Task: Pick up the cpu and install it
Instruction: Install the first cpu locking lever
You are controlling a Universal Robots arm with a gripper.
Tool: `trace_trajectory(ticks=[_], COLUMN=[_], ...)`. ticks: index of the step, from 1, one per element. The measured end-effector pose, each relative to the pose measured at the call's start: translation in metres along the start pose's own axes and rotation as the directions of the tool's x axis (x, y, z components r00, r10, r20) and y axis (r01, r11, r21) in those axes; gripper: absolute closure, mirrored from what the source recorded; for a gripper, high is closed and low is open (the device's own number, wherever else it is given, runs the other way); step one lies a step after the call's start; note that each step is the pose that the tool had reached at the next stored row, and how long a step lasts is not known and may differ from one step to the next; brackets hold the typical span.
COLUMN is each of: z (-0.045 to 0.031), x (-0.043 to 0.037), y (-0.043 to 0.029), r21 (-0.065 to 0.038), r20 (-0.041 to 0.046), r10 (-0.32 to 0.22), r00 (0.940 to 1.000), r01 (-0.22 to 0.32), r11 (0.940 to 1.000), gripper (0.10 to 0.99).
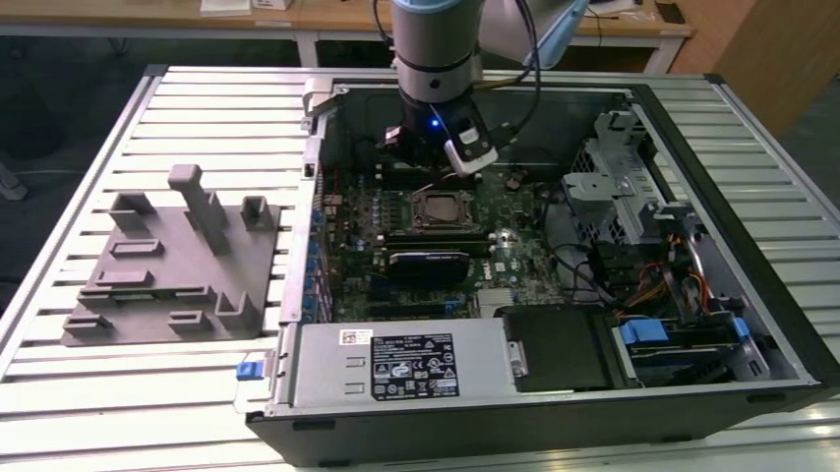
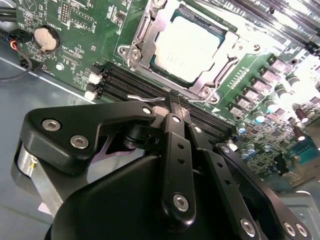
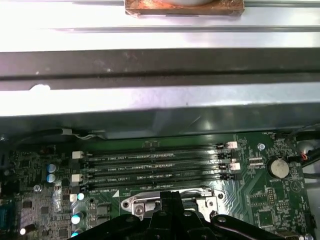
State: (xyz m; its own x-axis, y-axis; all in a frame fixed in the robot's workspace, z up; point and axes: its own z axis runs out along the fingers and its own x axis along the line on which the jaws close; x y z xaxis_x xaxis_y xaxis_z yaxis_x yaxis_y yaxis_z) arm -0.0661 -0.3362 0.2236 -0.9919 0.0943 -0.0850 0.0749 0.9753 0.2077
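fingertips (image 2: 173,104) sit pressed together in the second wrist view, with nothing pinched between them. the gripper (image 2: 172,99) hangs low over the board (image 2: 75,55), its closed tips above the rows of memory slots (image 2: 131,84) and just beside a thin wire lever (image 2: 145,97) that runs along the near edge of the socket frame (image 2: 136,47).

the cpu (image 2: 187,46) is not in the grip. it lies flat inside that frame, pale metal top facing up, with the frame's rim around it. in the exterior view the same chip (image 1: 440,208) shows in the middle of the board, with the gripper (image 1: 430,169) just beyond it, toward the back wall of the open computer case (image 1: 552,393).

in the first wrist view the closed tips (image 3: 170,201) cover the socket edge, with the memory slots (image 3: 150,167) beyond and a round coin battery (image 3: 278,167) off to one side. the grey plastic fixture (image 1: 171,261) stands on the slatted table (image 1: 79,393), outside the case on the exterior view's left, and i see no chip on it.

my reading: pick-up and placing are done, and the work in hand is locking the chip down. whether the frame is fully latched i cannot tell. any push here calls for a small, steady move on the lever alone, keeping clear of the chip's top and the slots.
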Motion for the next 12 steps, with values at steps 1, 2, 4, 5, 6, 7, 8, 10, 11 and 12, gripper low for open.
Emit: trace_trajectory(ticks=[1,2,4,5,6,7,8,10,11,12], z=[0.0009,0.0018,0.0035,0.0043,0.0051,0.0058,0.0066,0.0079,0.0085,0.0092], x=[0.0002,0.0004,0.0005,0.0006,0.0004,0.0001,-0.0003,-0.0018,-0.0027,-0.0036], y=[0.0013,0.0024,0.0045,0.0054,0.0064,0.0072,0.008,0.0095,0.0102,0.0112], r21=[0.003,0.007,0.013,0.016,0.018,0.02,0.022,0.027,0.029,0.032], r20=[0.0004,0.0009,0.0018,0.0022,0.0026,0.0029,0.0034,0.0043,0.0048,0.0053], r10=[0.001,0.001,0.002,0.003,0.004,0.005,0.006,0.008,0.009,0.011], r00=[1.0,1.0,1.0,1.0,1.0,1.0,1.0,1.0,0.9999,0.9999], r01=[-0.001,-0.001,-0.002,-0.003,-0.004,-0.005,-0.006,-0.008,-0.01,-0.011], r11=[1.0,1.0,0.9999,0.9999,0.9998,0.9998,0.9997,0.9996,0.9995,0.9994], gripper=[0.98,0.98,0.98,0.98,0.98,0.98,0.98,0.98,0.98,0.98])
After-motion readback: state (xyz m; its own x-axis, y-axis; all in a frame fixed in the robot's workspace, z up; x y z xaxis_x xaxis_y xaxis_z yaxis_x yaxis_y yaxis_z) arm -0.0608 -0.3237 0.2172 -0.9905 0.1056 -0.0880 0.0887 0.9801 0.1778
